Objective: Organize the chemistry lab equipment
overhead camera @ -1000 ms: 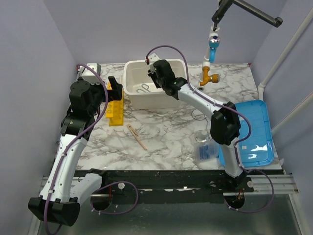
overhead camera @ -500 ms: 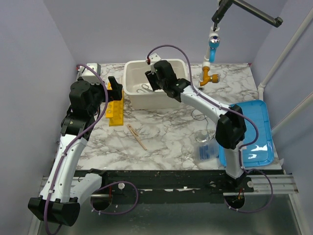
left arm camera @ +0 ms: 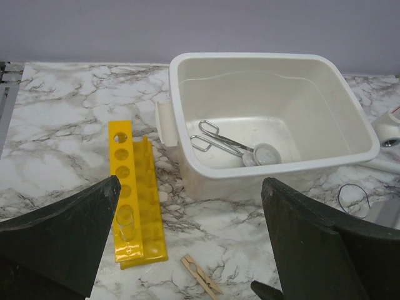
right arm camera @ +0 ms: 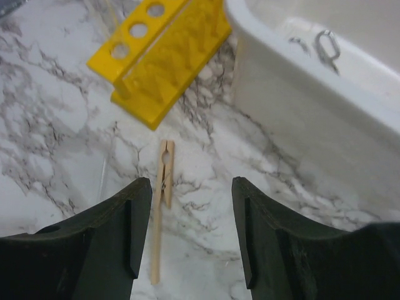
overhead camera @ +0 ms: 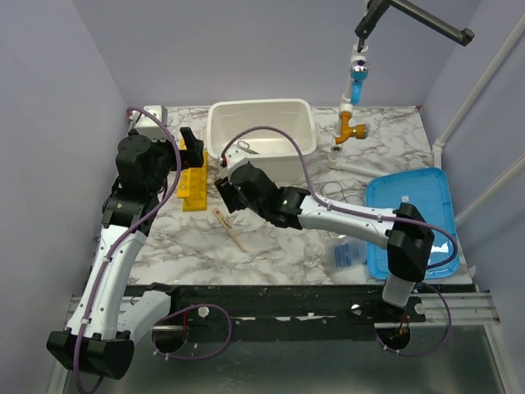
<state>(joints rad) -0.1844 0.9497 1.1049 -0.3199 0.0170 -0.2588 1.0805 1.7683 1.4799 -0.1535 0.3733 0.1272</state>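
From above we see tongs (overhead camera: pixel 243 148) in the tub (overhead camera: pixel 262 103); rack (overhead camera: pixel 194 187) and bag (overhead camera: pixel 349 253) wait on the table (overhead camera: pixel 271 246). Left wrist: our left gripper (left arm camera: pixel 192 187) gapes wide, holding nothing. Right wrist: our right gripper (right arm camera: pixel 190 200) hangs half-open and empty over the wooden peg (right arm camera: pixel 164 181), likely next.

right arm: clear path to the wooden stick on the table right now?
Probably yes. The right gripper hangs open right over the wooden stick, which lies alone on the table; the yellow rack and white tub stand clear of it.
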